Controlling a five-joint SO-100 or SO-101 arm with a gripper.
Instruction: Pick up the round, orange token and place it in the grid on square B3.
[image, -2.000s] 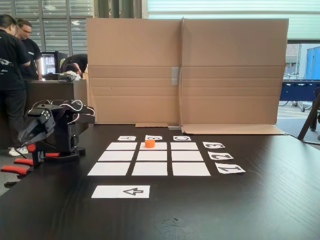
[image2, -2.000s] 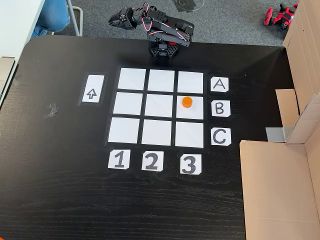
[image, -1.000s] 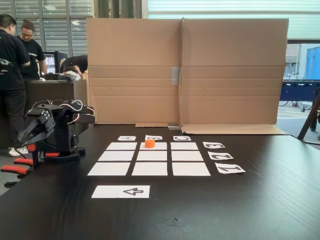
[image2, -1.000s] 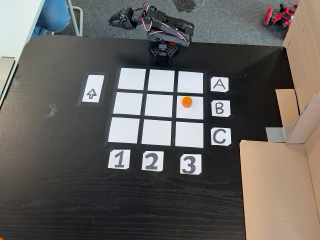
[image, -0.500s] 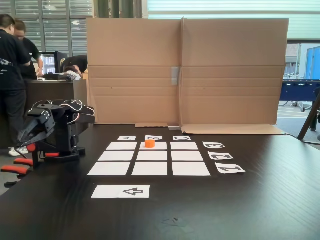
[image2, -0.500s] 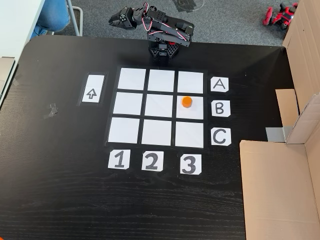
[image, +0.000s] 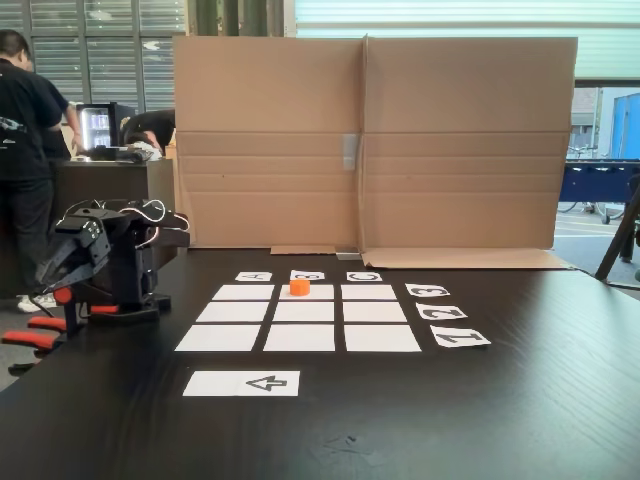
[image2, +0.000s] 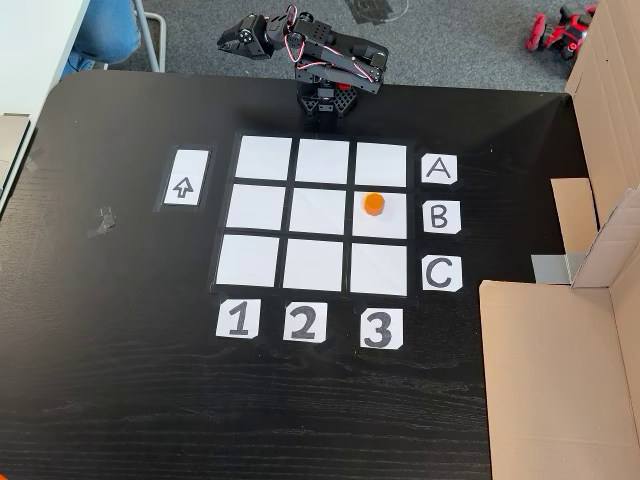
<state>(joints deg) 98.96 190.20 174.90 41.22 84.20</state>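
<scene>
— Where's your token (image2: 373, 204)?
— Look at the grid (image2: 313, 216): it sits upright on square B3 (image2: 380, 227), level with card B (image2: 439, 217) and above card 3 (image2: 378, 329) in the top-down view. In the low view it stands on the far middle cell (image: 299, 287).
— What else can you read?
— Cards A (image2: 437, 170) and C (image2: 440, 273) along the bench's cardboard side, 1 (image2: 238, 320) and 2 (image2: 304, 323) beside 3, and a black arrow on the lone sheet (image2: 184, 186).
— And your claw (image2: 232, 42)?
— The arm (image2: 325, 62) is folded at the bench's far edge, well apart from the token. The fingers are together, with nothing between them.
</scene>
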